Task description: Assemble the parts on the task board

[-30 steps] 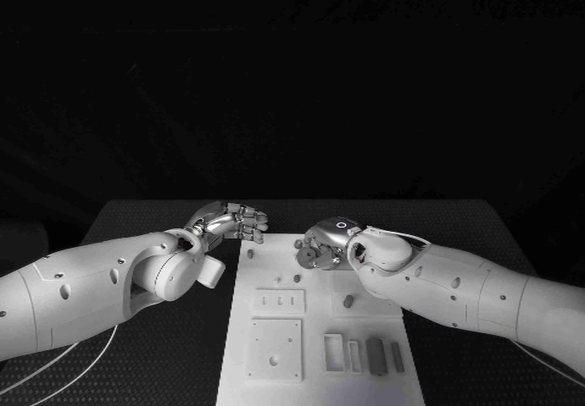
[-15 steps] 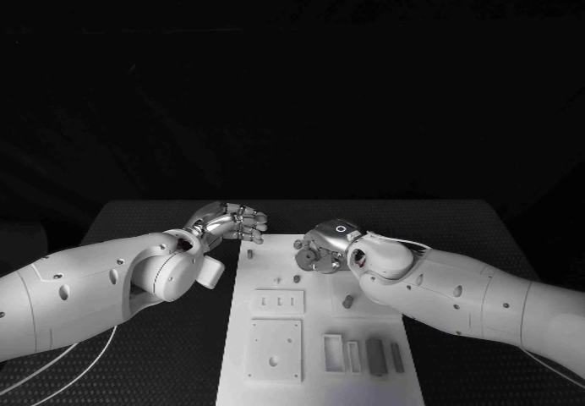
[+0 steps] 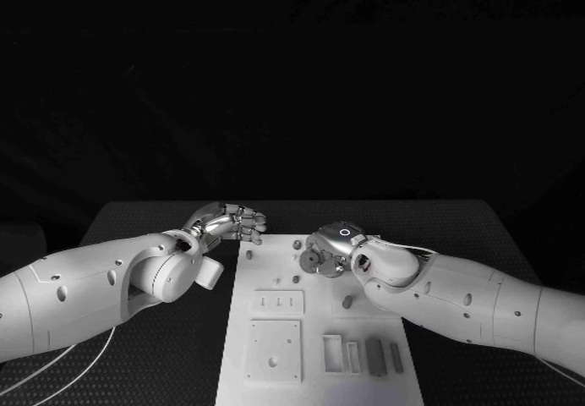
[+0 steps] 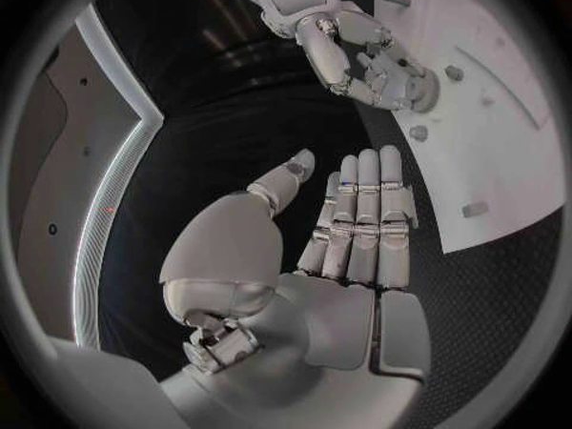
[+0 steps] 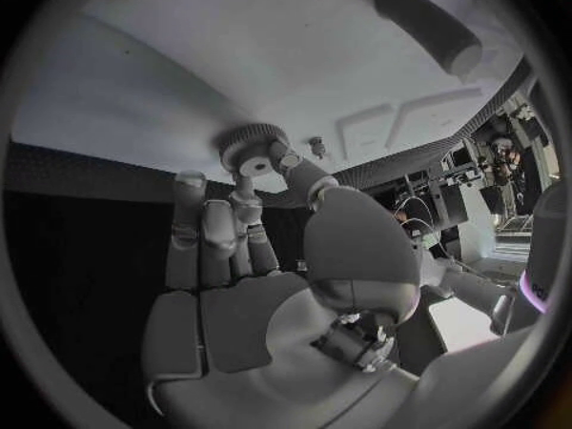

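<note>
The task board [image 3: 319, 334], a long white plate with raised rectangular blocks and slots, lies in the middle of the black table [image 3: 146, 216], running from the robot's body toward the far edge. Over its far end the right robot hand [image 3: 325, 252] is turned palm down, its white arm reaching in diagonally across the board's right side; thumb and a fingertip pinch a small round grey gear with a toothed rim [image 5: 252, 149], which is held just above the board's surface near a short peg [image 5: 317, 147]. A dark grey cylindrical part [image 5: 427, 25] stands upright on the board further along. The left robot hand [image 3: 229, 222] hovers just off the board's far left corner above the table, holding nothing, its fingers [image 4: 363, 217] straight and pressed side by side with the thumb angled a little apart. More small grey parts [image 3: 375, 356] stand in slots near the board's near end.
</note>
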`<state>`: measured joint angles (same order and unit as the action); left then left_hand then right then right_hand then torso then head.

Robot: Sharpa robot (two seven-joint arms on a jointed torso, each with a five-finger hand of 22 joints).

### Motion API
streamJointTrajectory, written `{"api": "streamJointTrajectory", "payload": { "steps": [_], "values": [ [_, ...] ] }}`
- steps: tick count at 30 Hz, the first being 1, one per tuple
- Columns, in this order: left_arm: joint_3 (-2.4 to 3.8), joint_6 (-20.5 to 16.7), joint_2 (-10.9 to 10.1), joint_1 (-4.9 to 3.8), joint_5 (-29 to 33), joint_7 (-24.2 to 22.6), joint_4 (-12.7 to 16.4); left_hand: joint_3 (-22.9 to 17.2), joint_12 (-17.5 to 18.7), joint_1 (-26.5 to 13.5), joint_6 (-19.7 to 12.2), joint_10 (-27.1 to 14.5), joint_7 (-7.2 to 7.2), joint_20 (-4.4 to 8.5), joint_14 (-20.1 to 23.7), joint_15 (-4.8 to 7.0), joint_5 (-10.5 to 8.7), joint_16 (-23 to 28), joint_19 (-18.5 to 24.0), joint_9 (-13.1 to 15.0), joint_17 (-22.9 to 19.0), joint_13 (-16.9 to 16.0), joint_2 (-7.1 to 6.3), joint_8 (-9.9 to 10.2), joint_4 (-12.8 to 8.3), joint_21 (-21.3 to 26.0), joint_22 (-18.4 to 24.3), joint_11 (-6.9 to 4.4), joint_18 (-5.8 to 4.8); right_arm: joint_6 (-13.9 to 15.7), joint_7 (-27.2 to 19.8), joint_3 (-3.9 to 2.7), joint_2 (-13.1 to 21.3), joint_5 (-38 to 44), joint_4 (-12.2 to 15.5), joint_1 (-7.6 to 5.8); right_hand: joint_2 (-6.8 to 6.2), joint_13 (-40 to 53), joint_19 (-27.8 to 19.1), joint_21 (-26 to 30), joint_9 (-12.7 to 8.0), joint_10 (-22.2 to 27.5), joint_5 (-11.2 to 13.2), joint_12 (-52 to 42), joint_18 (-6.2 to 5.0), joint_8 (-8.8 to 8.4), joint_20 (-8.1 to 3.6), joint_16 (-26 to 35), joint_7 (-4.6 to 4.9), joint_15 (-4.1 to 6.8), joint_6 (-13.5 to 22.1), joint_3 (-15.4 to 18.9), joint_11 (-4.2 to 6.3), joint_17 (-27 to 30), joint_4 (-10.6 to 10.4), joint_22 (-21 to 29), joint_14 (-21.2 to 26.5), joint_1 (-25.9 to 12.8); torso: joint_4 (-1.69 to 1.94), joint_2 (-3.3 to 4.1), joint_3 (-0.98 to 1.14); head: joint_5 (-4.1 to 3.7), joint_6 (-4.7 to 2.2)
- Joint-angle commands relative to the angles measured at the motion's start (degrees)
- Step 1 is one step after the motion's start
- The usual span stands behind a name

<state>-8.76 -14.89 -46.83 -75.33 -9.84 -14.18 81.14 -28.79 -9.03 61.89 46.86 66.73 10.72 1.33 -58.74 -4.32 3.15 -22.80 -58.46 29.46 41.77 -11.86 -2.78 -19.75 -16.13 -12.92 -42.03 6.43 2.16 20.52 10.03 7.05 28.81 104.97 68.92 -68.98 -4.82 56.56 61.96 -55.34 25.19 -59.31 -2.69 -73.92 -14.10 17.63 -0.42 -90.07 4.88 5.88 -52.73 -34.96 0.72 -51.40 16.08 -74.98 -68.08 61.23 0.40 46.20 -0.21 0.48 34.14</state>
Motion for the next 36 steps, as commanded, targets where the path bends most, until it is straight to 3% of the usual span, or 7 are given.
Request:
{"api": "streamJointTrajectory", "payload": {
  "steps": [1, 12, 24, 36],
  "values": [
    [0.05, 0.05, -0.03, -0.11, -0.46, -0.31, 0.20, 0.26, 0.42, 0.12, -0.31, -0.04, 0.00, -0.01, -0.34, -0.07, -0.02, 0.42, 0.11, 0.07, 0.12, -0.08, -0.31, 0.25, -0.19, 0.40, -0.11, 0.20, 0.85, 0.26, 2.05, 0.10, 0.44, 2.02, 0.33, 0.17, -0.19, -0.06, 0.27, -0.32, 3.22, -0.46, -0.20, 0.30, -0.90, 3.20, -0.14, -0.26, 0.75, 0.43, -5.27, -0.18, -0.11, 0.03, -0.13, -0.82, -0.69, -0.72, 0.01, -0.06, -0.05, 0.10, -0.16],
    [0.05, -0.06, 0.04, -0.13, -0.48, -0.39, 0.14, 0.25, 0.44, 0.17, -0.31, -0.03, 0.00, -0.01, -0.35, -0.07, -0.02, 0.48, 0.10, 0.09, 0.18, -0.11, -0.33, 0.25, -0.19, 0.42, -0.13, 0.20, 0.84, 3.88, 3.51, 0.06, 0.42, 7.10, 2.95, 0.14, -0.83, -0.27, 0.56, -0.29, 3.27, -0.78, -0.20, 0.48, -0.90, 3.15, -0.31, -0.15, 0.66, 0.55, -5.43, -0.28, 0.00, 0.04, -0.26, -0.78, -0.98, -0.96, 0.19, 0.03, -0.02, -0.02, -0.49],
    [0.05, -0.09, 0.07, -0.13, -0.48, -0.36, 0.14, 0.27, 0.47, 0.16, -0.30, -0.01, 0.01, -0.02, -0.38, -0.08, -0.02, 0.54, 0.08, 0.11, 0.26, -0.14, -0.31, 0.24, -0.15, 0.43, -0.15, 0.20, 0.83, 5.45, 5.34, 0.06, -0.47, 9.97, 3.67, 0.15, -1.31, -0.54, 0.95, -0.22, 3.34, -1.24, -0.20, 0.71, -0.90, 3.10, -0.51, 0.00, 0.55, 0.67, -5.65, -0.59, 0.11, -0.25, -0.57, -0.70, -1.53, -1.07, 0.17, 0.05, -0.10, -0.03, -0.54],
    [0.06, 0.04, 0.47, -0.17, -0.49, -0.35, -0.01, 0.27, 0.50, 0.20, -0.32, -0.01, 0.01, -0.02, -0.39, -0.08, -0.02, 0.60, 0.08, 0.12, 0.33, -0.17, -0.35, 0.25, -0.17, 0.46, -0.17, 0.20, 0.84, 4.40, 5.53, 0.08, -3.48, 9.99, 0.73, 0.18, -1.48, -0.65, 1.07, -0.15, 3.34, -1.37, -0.20, 0.83, -0.90, 3.00, -0.58, 0.08, 0.55, 0.71, -5.60, -0.69, 0.12, -0.13, -0.67, -0.67, -1.61, -1.13, 0.28, 0.08, -0.11, -0.05, -0.82]
  ]
}}
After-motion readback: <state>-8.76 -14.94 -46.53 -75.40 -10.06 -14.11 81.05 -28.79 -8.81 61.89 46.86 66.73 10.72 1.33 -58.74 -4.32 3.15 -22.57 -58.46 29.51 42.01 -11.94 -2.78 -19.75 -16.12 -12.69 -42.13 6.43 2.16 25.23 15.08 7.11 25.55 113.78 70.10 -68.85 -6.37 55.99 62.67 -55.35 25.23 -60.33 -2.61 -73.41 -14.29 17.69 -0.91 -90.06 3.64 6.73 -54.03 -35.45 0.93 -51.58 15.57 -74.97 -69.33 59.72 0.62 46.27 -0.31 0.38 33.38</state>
